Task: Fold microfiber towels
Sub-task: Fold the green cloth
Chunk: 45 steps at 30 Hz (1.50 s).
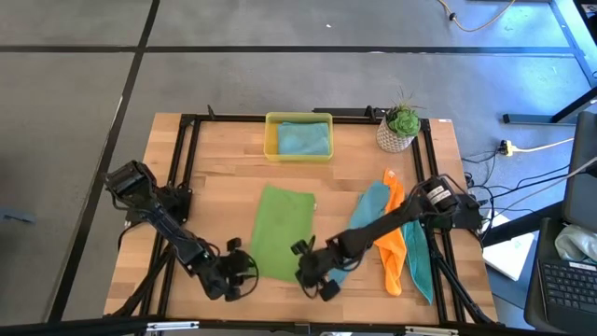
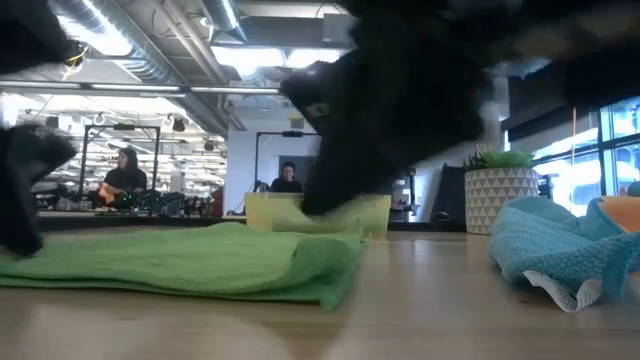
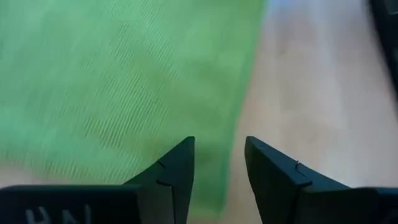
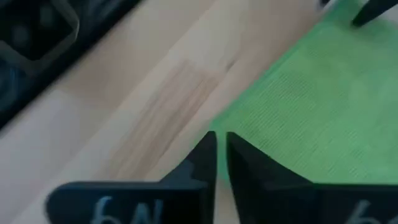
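The microfiber towels sit apart on my bench [image 1: 224, 201]. From above, the lime green towel [image 1: 285, 229] lies flat near the middle, a light blue towel [image 1: 303, 138] lies in the yellow tray [image 1: 270, 135] at the far edge, and another blue towel [image 1: 368, 219], the orange towel [image 1: 392, 245] and a teal towel [image 1: 419, 264] lie bunched together on my right. A potted plant [image 1: 401, 128] stands at the far right corner. My left end effector [image 1: 241, 277] is at the near left corner of the green towel; my right end effector [image 1: 312, 271] is at its near right corner.

At bench height, the green towel [image 2: 190, 258] lies low across the wood, doubled over on itself at one edge. The blue towel [image 2: 550, 250] is heaped to the side with a bit of orange [image 2: 615, 213] behind it. The tray [image 2: 375, 213] and the plant pot [image 2: 497, 198] stand behind, and two people sit far off in the room. A dark blurred arm fills the upper middle.

From my left wrist, my left end effector [image 3: 219, 165] is open, a clear gap between its fingers, just over the green towel's [image 3: 118, 81] edge where it meets bare wood.

From my right wrist, my right end effector [image 4: 221, 155] has its fingers nearly together with only a thin slit between them, at the green towel's [image 4: 317, 118] corner. I cannot tell whether it pinches cloth.
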Motion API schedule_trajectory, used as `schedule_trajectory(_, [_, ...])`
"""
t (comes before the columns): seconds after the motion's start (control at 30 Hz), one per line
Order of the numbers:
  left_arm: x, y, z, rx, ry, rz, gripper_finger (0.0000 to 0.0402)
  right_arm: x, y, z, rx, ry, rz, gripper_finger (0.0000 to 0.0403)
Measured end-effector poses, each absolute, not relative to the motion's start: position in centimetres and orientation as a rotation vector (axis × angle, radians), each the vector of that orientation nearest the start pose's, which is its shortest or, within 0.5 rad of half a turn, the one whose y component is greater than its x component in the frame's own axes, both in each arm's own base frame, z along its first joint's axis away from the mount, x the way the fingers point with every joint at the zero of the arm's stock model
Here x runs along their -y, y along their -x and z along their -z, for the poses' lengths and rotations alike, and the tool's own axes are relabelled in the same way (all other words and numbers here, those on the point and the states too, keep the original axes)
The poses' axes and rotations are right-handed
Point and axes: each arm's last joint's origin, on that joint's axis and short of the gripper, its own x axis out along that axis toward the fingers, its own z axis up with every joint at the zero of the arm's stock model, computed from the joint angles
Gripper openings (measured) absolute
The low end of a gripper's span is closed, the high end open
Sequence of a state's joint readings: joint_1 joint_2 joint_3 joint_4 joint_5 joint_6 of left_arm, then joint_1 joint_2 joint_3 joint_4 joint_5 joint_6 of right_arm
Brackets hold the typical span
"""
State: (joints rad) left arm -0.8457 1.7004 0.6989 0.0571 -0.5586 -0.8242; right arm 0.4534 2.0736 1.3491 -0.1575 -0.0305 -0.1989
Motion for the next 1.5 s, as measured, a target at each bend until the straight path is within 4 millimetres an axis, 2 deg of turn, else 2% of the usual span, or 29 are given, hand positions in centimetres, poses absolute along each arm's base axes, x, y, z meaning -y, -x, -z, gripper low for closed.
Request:
schedule_trajectory(0.2, [22.1,-21.9,-13.8,-0.708,-0.049,0.081,0.0135,-20.8,-37.6,-14.1,-0.820,0.563,-0.504,0.0146])
schedule_trajectory(0.33, [22.6,-21.3,-15.1,-0.787,-0.284,0.087,0.0135,-21.0,-37.4,-14.1,-0.805,0.651,-0.433,0.0210])
schedule_trajectory(0.43, [22.4,-20.3,-15.4,-0.887,-0.434,0.054,0.0135,-21.0,-37.5,-13.9,-0.802,0.659,-0.433,0.0238])
schedule_trajectory(0.53, [22.0,-19.7,-15.0,-0.948,-0.490,0.068,0.0135,-21.0,-37.4,-13.2,-0.816,0.705,-0.461,0.0242])
schedule_trajectory(0.83, [21.9,-19.6,-14.3,-0.968,-0.662,0.190,0.0135,-21.3,-38.2,-11.2,-0.769,0.728,-0.501,0.0184])
schedule_trajectory(1.1, [21.7,-19.6,-14.2,-0.967,-0.885,0.290,0.0139,-20.8,-38.4,-10.9,-0.798,0.648,-0.500,0.0114])
schedule_trajectory(1.23, [21.4,-19.8,-13.8,-0.994,-0.878,0.313,0.0141,-20.3,-38.7,-10.4,-0.829,0.559,-0.532,0.0081])
schedule_trajectory(1.33, [20.9,-19.8,-12.8,-1.035,-0.886,0.317,0.0141,-20.3,-38.7,-10.4,-0.833,0.543,-0.536,0.0056])
schedule_trajectory(1.5, [20.9,-20.0,-12.3,-1.032,-0.910,0.298,0.0141,-20.3,-38.6,-10.3,-0.834,0.543,-0.542,0.0011])
